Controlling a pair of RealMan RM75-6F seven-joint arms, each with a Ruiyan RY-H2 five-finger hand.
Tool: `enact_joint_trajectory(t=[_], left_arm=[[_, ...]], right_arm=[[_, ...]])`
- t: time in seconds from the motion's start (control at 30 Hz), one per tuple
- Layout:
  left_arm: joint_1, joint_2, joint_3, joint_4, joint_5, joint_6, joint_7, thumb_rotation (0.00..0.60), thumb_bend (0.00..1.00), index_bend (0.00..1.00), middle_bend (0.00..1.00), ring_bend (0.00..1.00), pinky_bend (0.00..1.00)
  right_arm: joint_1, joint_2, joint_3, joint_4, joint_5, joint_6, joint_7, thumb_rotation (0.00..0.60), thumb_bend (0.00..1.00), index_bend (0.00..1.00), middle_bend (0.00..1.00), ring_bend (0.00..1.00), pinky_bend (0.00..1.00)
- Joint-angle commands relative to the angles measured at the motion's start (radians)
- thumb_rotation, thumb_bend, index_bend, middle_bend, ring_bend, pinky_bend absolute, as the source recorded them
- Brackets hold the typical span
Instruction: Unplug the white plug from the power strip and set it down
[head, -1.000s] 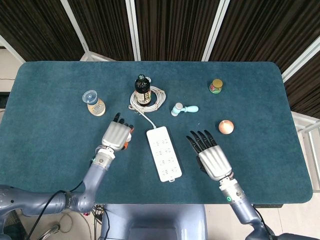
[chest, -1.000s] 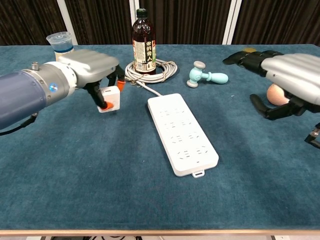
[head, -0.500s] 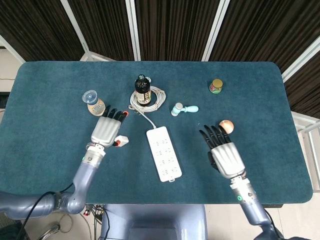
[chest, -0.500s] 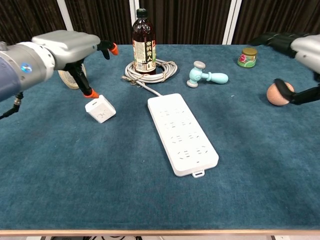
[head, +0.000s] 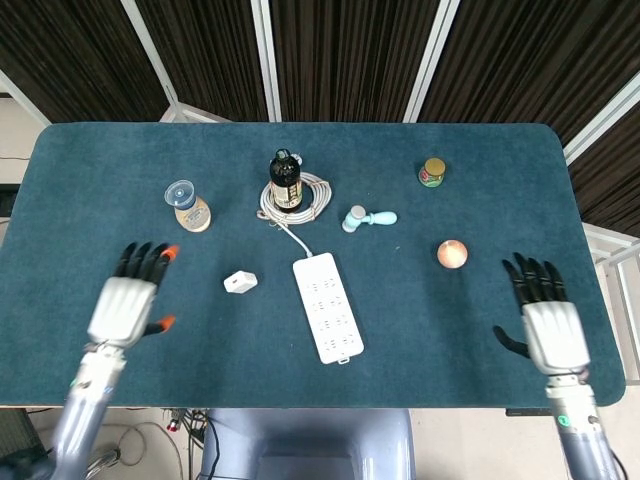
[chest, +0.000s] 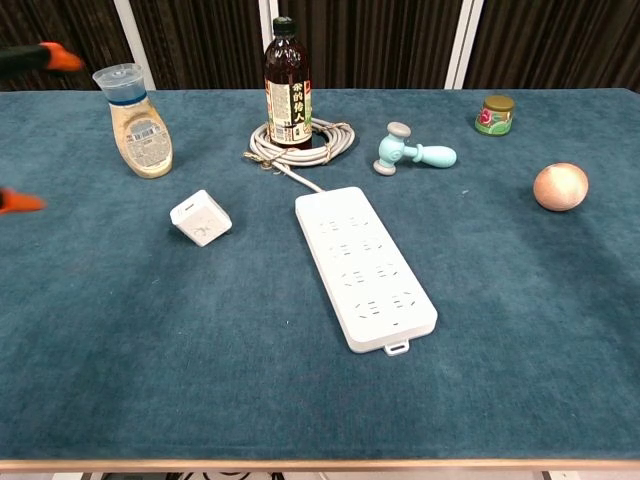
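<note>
The white plug (head: 240, 282) (chest: 201, 218) lies loose on the blue table, left of the white power strip (head: 327, 307) (chest: 364, 264) and apart from it. No socket of the strip has anything in it. My left hand (head: 130, 297) hovers at the table's left front, open and holding nothing; the chest view catches only its orange fingertips (chest: 20, 201) at the left edge. My right hand (head: 545, 320) is open at the far right front, also holding nothing, and is out of the chest view.
Behind the strip, a dark bottle (head: 285, 181) stands inside the coiled white cable (head: 312, 195). A capped jar (head: 186, 205) is at back left, a teal mallet (head: 367, 217) mid-back, a small jar (head: 432, 172) and an onion (head: 452, 254) to the right.
My left hand let go of the plug, which now lies on the table, and drew back to the left front. My right hand withdrew to the right edge.
</note>
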Motion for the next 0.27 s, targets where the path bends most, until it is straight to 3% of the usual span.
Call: enact_joint_trajectory(t=[0.03,0.27], left_arm=[[0.09,0.065,0.066,0.03,0.085,0.068,-0.08,0.6,0.0,0.0,0.01,0.0,0.0],[0.213,0.144,0.101,0.131,0.134,0.134,-0.246,0.6,0.0,0.0,0.0,0.0,0.0]], right_arm=[[-0.056,0.041,-0.019,0.041,-0.002,0.049,0.075,0.6,0.24,0.0,0.0,0.0,0.0],[-0.121,0.086,-0.038,0.116,-0.034,0.111,0.198,0.6,0.23,0.0,0.0,0.0,0.0]])
